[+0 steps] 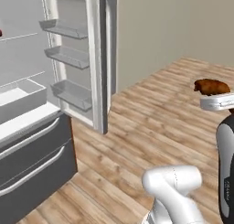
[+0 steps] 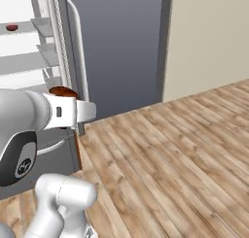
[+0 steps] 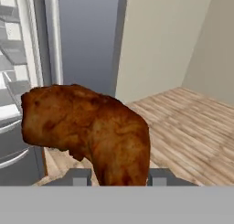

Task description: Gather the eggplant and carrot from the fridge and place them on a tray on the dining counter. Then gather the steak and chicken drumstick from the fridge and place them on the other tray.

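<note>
The gripper (image 3: 118, 179) clamps the chicken drumstick (image 3: 87, 131) at frame centre beside the open fridge (image 1: 82, 58); carry it level, squeezing steadily.

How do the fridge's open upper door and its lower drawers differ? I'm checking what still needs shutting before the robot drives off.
The upper door stands swung wide open, its inner shelves showing; the lower drawers sit pushed in flush. The door's inside is pale grey-white with three shelf bins, while the drawers have dark grey fronts. The door's handle runs vertically; the drawer handles run horizontally. Both belong to the same grey fridge and have long pale handles.
</note>
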